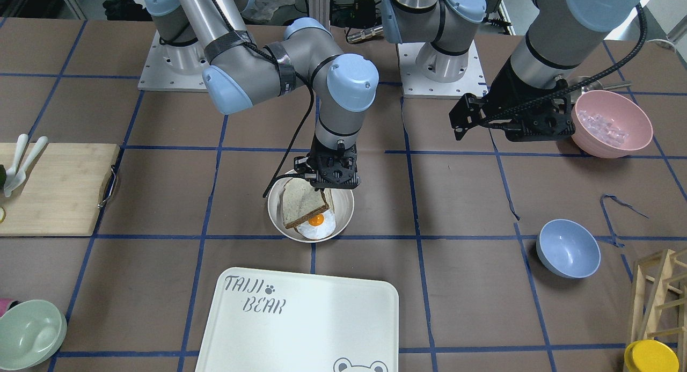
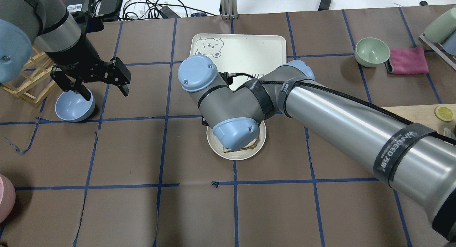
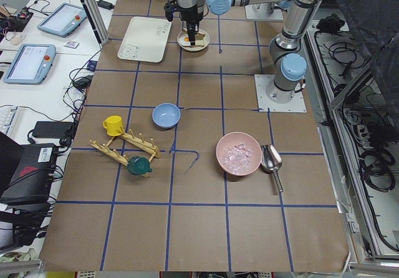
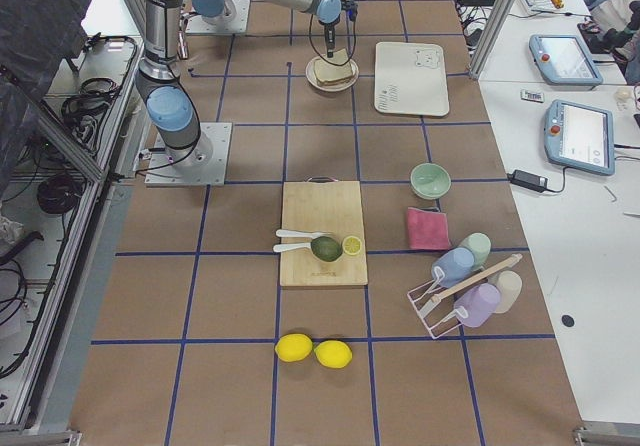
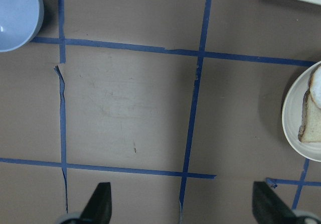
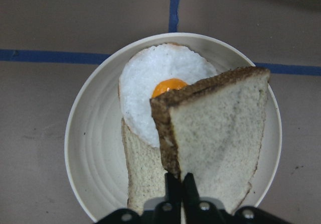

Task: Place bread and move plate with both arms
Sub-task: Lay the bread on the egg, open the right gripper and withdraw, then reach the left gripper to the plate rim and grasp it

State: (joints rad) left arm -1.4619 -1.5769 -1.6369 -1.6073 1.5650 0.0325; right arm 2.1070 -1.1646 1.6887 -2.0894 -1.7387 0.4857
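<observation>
Right wrist view: the right claw pinches the near edge of the bread. The bread hangs tilted above the plate, with its crust over the fried egg on the lower slice. I cannot tell whether it touches the egg.
Judged from that view: the bread sits off to one side of the lower slice. It likely needs a small sideways shift and levelling before it is lowered, so the two slices line up.
Front-facing view: the plate stands just short of the tray, with the right claw above its middle. A gentle, vertical descent should keep the wrist from nudging the plate. The grip is best released only once the egg carries the bread, followed by a straight lift.
Overhead view: the right arm hides most of the plate. The left claw hangs spread and empty above bare table beside the blue bowl, well apart from the plate.
Left wrist view: there is only bare tabletop between the wide-set fingertips, and the plate is at the frame's edge. This arm probably has to reach the rim for the two-armed move.
Side views: these are too small to add anything about the grip.
</observation>
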